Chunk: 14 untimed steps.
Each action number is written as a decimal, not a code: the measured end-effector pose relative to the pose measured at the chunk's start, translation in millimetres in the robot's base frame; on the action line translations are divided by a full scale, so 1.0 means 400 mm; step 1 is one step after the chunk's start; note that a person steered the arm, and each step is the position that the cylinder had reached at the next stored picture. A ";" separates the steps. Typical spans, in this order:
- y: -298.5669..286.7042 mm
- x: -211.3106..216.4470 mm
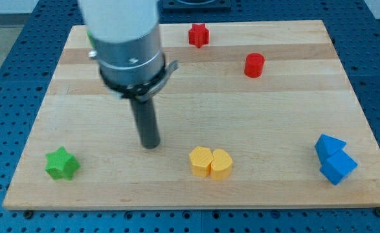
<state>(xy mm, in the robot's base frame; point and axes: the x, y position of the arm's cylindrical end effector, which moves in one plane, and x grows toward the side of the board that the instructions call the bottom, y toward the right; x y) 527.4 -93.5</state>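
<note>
My tip (151, 144) rests on the wooden board (196, 103), left of centre and toward the view's bottom. Nearest to it are two yellow blocks touching each other: a yellow hexagon-like block (201, 160) and a yellow rounded block (221, 164), a short way to the tip's right and slightly lower. The tip touches no block. A green star block (61, 163) lies further off to the tip's lower left.
A red star block (199, 35) sits near the view's top. A red cylinder (254, 65) lies right of it. Two blue blocks touch at the right edge, a blue triangle (329, 146) above a blue cube (338, 167). The arm's body hides the board's top left.
</note>
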 end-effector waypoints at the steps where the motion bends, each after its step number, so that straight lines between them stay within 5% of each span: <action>1: -0.058 0.085; 4: -0.269 0.228; 9: -0.337 0.046; 14: -0.254 -0.119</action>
<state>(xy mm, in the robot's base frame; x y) 479.9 -195.3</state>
